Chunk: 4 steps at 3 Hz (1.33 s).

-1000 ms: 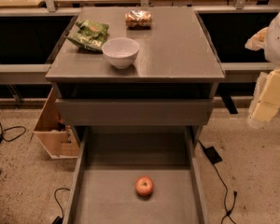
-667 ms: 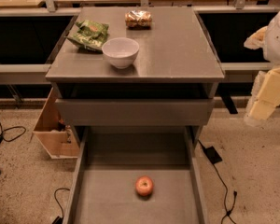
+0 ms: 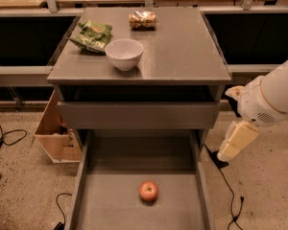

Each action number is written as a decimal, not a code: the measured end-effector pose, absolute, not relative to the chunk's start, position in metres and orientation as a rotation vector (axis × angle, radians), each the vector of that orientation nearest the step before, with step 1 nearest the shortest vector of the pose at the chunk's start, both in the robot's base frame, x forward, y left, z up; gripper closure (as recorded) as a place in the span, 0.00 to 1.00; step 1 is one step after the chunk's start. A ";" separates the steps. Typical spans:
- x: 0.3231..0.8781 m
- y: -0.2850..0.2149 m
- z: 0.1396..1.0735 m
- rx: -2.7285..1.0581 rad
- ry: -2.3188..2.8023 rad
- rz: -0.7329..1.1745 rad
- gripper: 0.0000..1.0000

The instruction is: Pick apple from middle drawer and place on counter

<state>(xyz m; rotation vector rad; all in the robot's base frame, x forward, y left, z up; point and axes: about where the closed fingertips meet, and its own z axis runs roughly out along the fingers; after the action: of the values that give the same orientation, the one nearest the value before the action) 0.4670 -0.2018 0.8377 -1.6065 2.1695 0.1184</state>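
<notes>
The apple lies on the bare floor of the open middle drawer, nearest the camera. The end effector hangs right of the cabinet, over speckled floor — wide open. Beyond, the table carries a white bowl, a green bag and a wrapped snack.

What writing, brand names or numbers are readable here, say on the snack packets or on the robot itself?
No text can be read anywhere.
Green packet on the counter: print too blurred to read.
Brown wrapped snack: nothing legible.
White bowl, apple in the open drawer, cardboard box: no markings visible.
Robot's hand, hanging to the right of the drawers: no label visible.
</notes>
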 end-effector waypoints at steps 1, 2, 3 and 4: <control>0.472 -0.188 0.774 -1.561 2.105 0.211 0.00; 0.483 -0.175 0.734 -1.490 2.020 0.232 0.00; 0.501 -0.177 0.741 -1.442 1.987 0.165 0.00; 0.501 -0.177 0.741 -1.442 1.987 0.166 0.00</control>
<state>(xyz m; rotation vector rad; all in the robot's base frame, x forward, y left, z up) 0.5012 -0.1766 0.7410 -1.4421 1.9869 0.1656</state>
